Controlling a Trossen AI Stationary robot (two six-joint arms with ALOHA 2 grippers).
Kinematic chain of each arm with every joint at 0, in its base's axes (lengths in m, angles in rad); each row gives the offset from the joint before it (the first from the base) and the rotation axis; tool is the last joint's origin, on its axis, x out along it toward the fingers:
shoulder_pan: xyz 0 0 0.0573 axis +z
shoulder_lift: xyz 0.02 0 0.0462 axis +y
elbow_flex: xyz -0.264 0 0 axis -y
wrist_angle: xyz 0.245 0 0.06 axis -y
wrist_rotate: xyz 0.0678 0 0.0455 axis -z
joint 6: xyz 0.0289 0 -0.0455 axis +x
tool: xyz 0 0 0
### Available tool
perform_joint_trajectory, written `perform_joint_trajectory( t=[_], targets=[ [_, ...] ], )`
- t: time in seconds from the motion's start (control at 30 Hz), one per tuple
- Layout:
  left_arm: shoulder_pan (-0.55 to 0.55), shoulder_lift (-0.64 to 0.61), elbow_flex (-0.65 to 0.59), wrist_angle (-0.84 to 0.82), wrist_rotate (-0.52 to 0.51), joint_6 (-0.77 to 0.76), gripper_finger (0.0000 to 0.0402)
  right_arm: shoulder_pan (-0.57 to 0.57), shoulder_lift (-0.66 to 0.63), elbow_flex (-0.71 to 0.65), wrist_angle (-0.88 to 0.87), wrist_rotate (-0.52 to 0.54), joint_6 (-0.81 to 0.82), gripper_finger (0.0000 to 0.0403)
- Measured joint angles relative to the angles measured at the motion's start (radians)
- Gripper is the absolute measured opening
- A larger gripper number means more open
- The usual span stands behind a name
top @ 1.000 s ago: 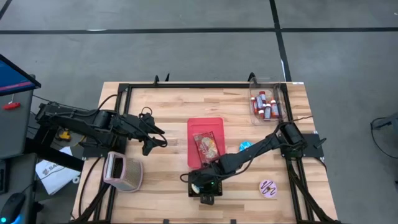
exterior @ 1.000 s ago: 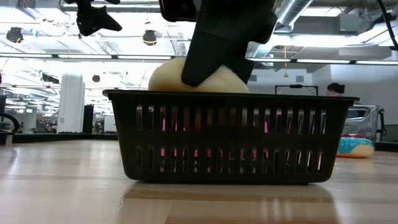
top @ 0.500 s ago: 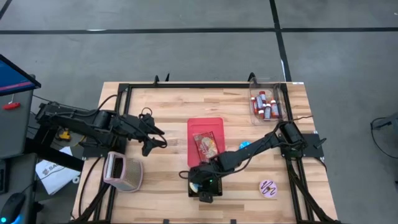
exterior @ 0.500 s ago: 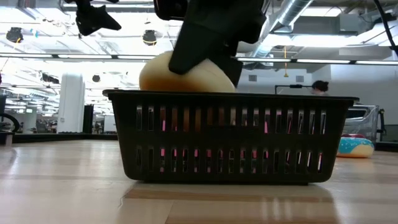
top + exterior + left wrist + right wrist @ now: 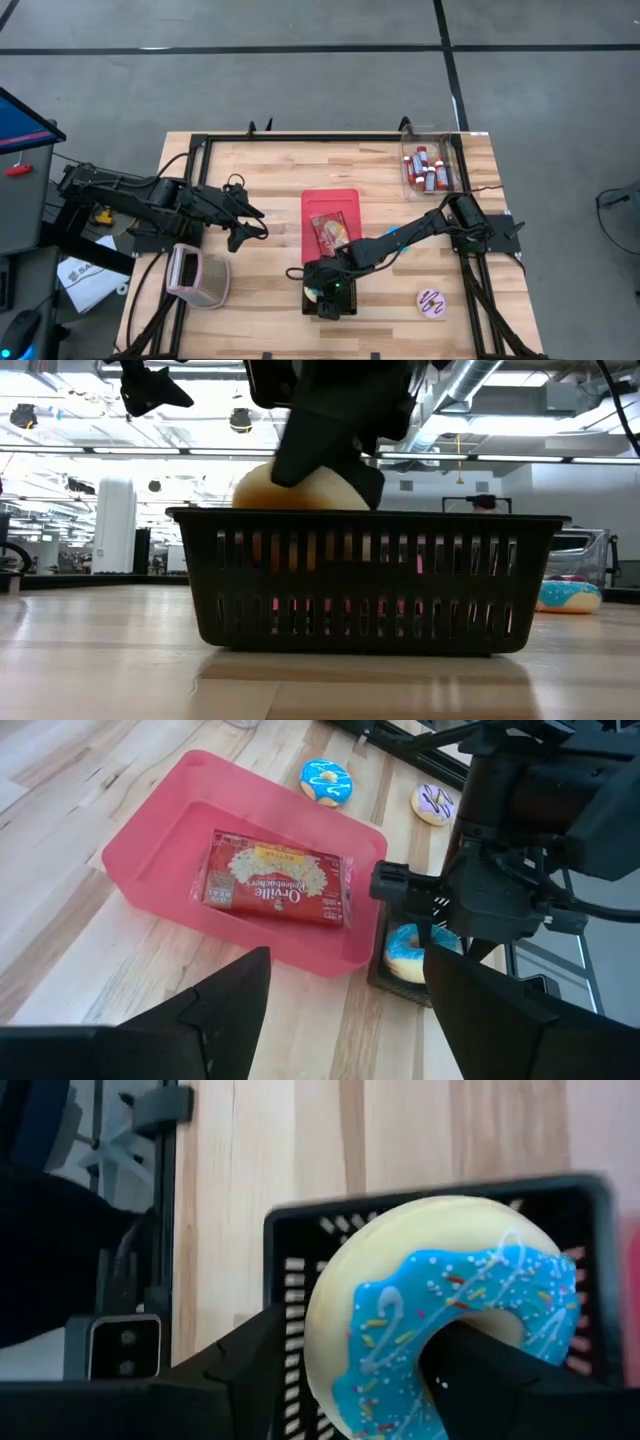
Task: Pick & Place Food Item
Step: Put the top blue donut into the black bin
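Observation:
A blue-frosted donut stands tilted on edge inside the black slotted basket near the table's front edge, and its top pokes above the rim. My right gripper reaches down into the basket, open. One finger is at the donut's hole and the other is outside its pale rim. My left gripper hovers open above the table, left of the red tray. It holds nothing. My right gripper comes down at a slant over the donut's upper ring, with that ring between its two fingers. The fingers stand close against it, and I cannot tell whether they touch it. The donut's lower part sits in the basket.
The red tray holds a popcorn packet, just beyond the basket. A second blue donut and a purple-striped one lie to the right. A clear bin of bottles stands at the far right, and a pink-and-white object at the near left.
The donut has shifted a little toward the basket's left side. It has sunk lower behind the rim, with my right gripper still over it.

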Motion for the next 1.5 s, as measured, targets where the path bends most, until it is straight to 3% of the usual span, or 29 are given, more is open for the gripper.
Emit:
perform_joint_trajectory(
  t=[0.63,1.07,1.17,1.5],
  targets=[
    [0.0,0.0,0.0,0.0,-0.003,-0.026,0.026,-0.003,0.0,0.013,0.02,-0.105,0.012,0.021],
    [-0.007,0.0,0.0,0.0,0.001,-0.031,0.026,-0.01,0.003,0.039,0.019,-0.063,0.056,0.021],
    [-0.015,0.0,0.0,0.0,0.001,-0.031,0.026,0.001,-0.004,0.045,-0.029,0.006,0.013,0.021],
    [-0.042,0.001,0.0,-0.001,-0.009,-0.052,0.026,-0.005,0.0,0.042,-0.049,-0.015,0.032,0.021]
  ],
)
